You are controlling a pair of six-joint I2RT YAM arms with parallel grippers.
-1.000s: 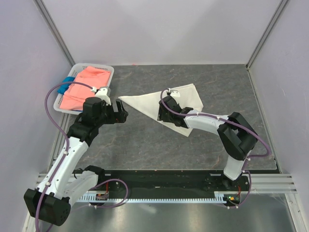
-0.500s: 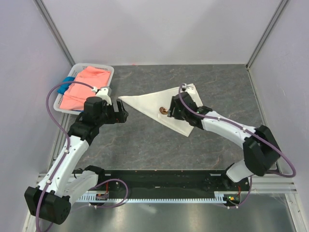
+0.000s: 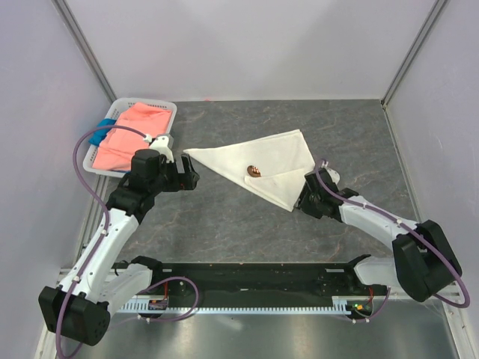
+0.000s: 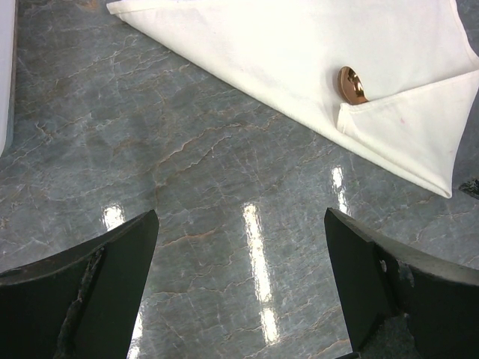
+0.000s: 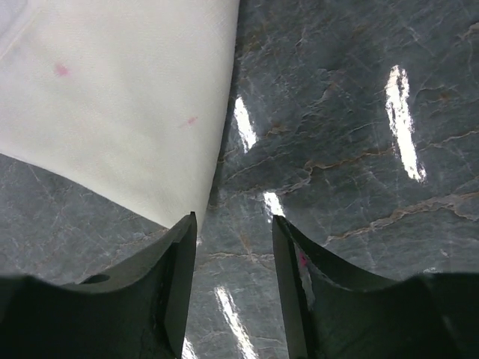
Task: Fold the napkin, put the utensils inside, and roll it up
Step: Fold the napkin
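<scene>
Right claw (image 5: 233, 221): fingers spread a moderate gap, nothing between them but bare table (image 3: 224, 224). It sits low at the near right corner of the napkin (image 3: 273, 153). In the right wrist view the napkin's corner tip lies right at one fingertip (image 5: 187, 224); I cannot tell whether they touch.

Left claw (image 4: 241, 217): spread wide and empty, just off the napkin's left corner and pointing toward the cloth.

Napkin: flat on the table, folded to a triangle, long edge running from the left corner to the near right corner. A smaller flap is folded over at the near right part.

Spoon (image 4: 352, 84): on the napkin, near the middle of the long edge. Only the copper bowl shows, at the flap's edge; the handle is hidden under the flap.

Left of the napkin, beyond the left claw: white basket (image 3: 169, 109) holding a pink cloth (image 3: 131, 134) and a blue cloth (image 3: 105, 130).
</scene>
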